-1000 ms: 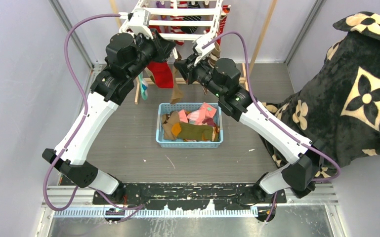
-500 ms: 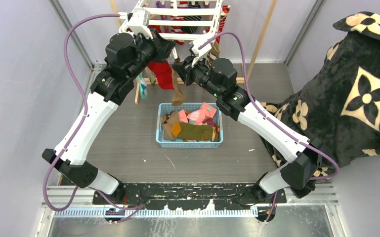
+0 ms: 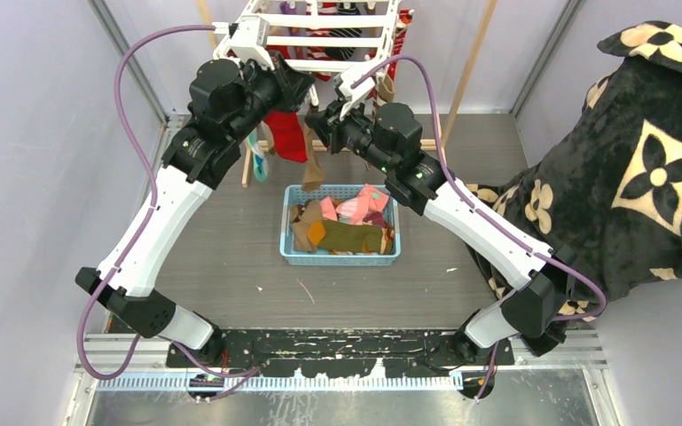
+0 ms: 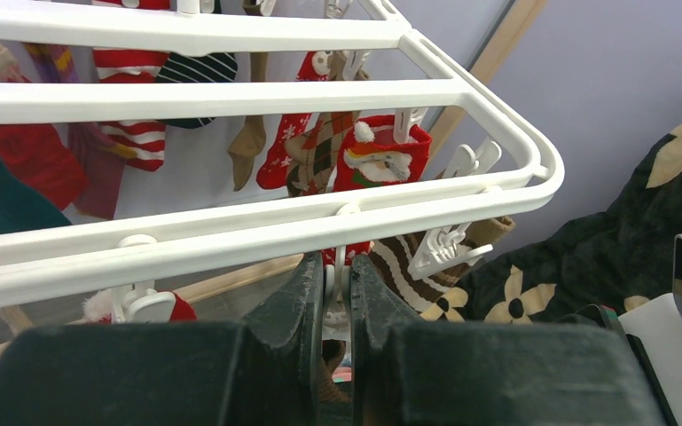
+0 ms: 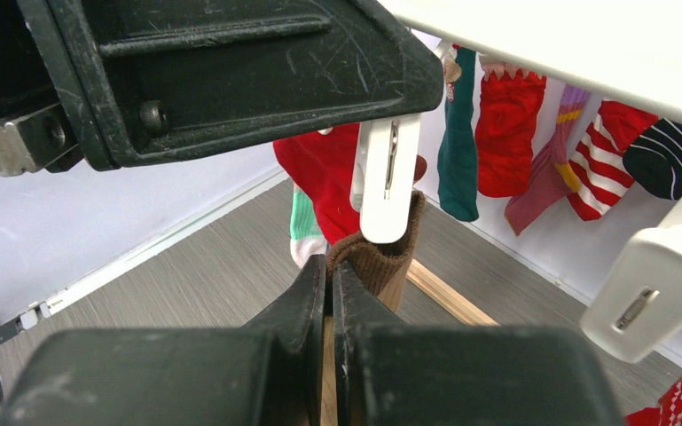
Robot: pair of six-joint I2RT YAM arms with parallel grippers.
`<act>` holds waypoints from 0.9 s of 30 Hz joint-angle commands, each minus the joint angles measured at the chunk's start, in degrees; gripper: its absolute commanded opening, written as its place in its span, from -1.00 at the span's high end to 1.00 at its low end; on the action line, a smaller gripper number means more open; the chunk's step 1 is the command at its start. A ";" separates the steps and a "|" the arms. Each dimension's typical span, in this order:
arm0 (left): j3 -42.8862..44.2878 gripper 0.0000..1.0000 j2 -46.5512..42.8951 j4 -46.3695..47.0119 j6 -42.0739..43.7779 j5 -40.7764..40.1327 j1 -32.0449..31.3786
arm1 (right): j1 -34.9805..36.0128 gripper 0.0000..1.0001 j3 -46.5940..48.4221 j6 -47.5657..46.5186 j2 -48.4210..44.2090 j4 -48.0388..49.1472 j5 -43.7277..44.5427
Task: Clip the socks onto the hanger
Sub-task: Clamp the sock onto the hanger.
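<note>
Under the white plastic rectangular hanger (image 4: 231,96), the left end effector (image 4: 337,271) is pinched almost closed on one white plastic clip (image 5: 381,213). The right end effector (image 5: 330,284) is clamped on one brown ribbed sock (image 5: 383,268), cuff touching that clip's tip. One blue basket (image 3: 341,258) holds more socks (image 3: 348,232).

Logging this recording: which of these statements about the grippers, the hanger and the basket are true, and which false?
1. The right gripper is shut on a brown sock. True.
2. The blue basket is empty. False: it holds loose socks.
3. The left gripper pinches a white clip under the hanger. True.
4. Nothing hangs on the hanger. False: several clipped socks hang there, red, teal and striped among them.
</note>
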 commanded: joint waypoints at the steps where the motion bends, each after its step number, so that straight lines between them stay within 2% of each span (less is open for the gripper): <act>1: 0.12 1.00 -2.32 0.39 -0.25 -0.07 -0.29 | 0.29 0.98 3.04 -1.97 -0.81 1.27 -0.49; 12: -0.28 1.00 -2.39 0.66 -0.07 -0.12 -0.33 | 0.29 0.98 1.15 -3.54 -3.44 1.26 1.59; 27: -0.20 1.00 -2.30 0.83 -0.08 -0.16 -0.28 | 0.28 0.98 3.63 -3.02 -2.73 1.49 -0.68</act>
